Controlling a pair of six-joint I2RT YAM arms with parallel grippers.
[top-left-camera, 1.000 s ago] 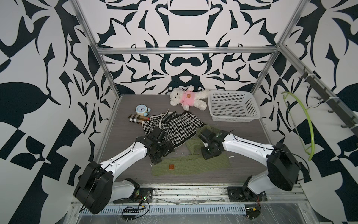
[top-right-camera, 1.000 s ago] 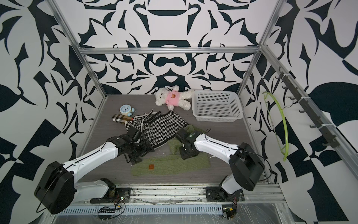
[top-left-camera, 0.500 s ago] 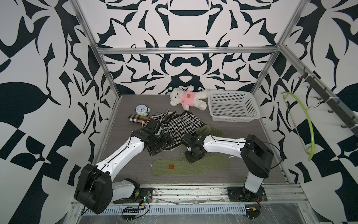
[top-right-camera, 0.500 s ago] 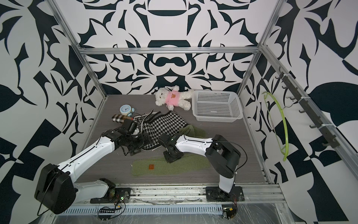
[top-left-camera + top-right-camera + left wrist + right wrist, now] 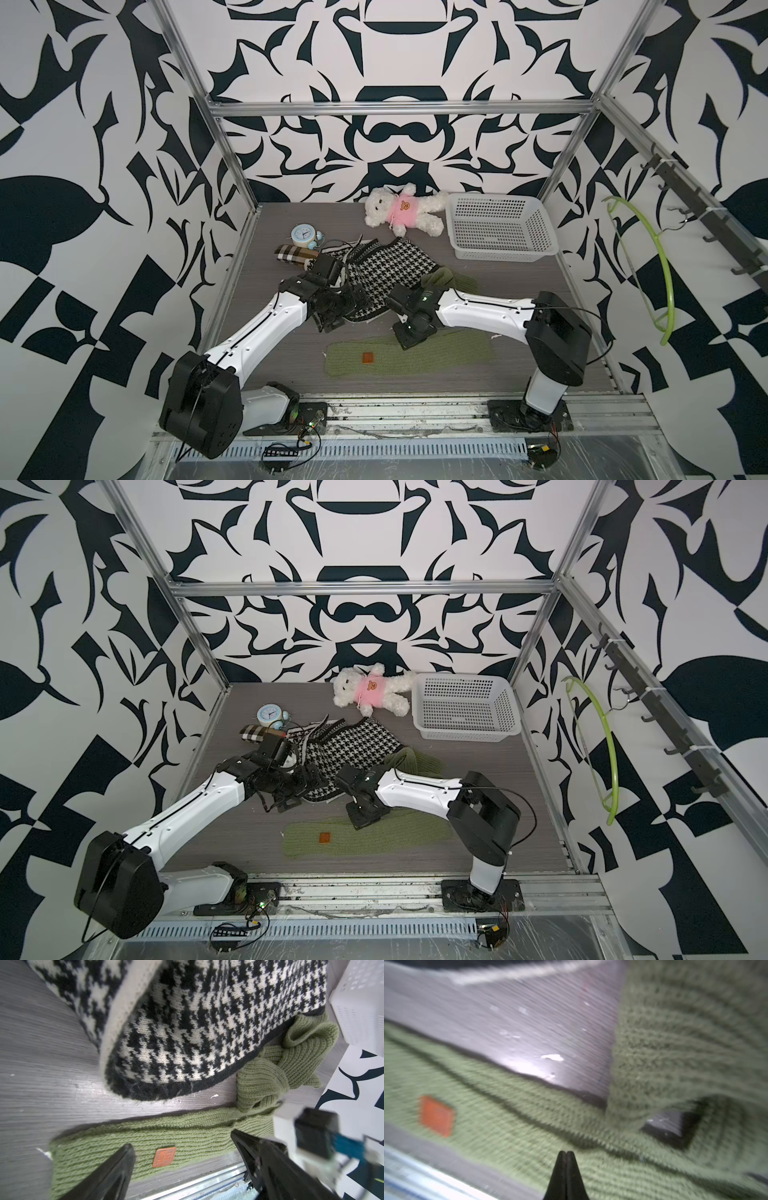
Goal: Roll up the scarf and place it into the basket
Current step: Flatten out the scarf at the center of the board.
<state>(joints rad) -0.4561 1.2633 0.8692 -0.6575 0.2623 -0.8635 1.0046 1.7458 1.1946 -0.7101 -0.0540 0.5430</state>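
A green knitted scarf [image 5: 440, 353] [image 5: 395, 837] with an orange patch [image 5: 368, 358] lies as a flat strip near the front edge; its far end is bunched [image 5: 291, 1059] by a houndstooth scarf [image 5: 395, 266]. My right gripper [image 5: 406, 341] [image 5: 566, 1153] is shut, tips together with no fabric between them, right over the green strip's back edge. My left gripper [image 5: 332, 320] [image 5: 182, 1159] hangs open above the bare floor between the houndstooth edge and the green strip. The white basket [image 5: 503, 254] [image 5: 465, 734] stands empty at the back right.
A white teddy bear [image 5: 401, 210] in a pink shirt lies beside the basket at the back. A blue alarm clock [image 5: 303, 235] and a rolled plaid cloth [image 5: 293, 254] sit at the back left. A green hanger [image 5: 660, 266] hangs on the right wall.
My right gripper has swept left along the green scarf and closed its jaws. The scarf's front strip lies flatter. My left arm has shifted only slightly, gripper still open.
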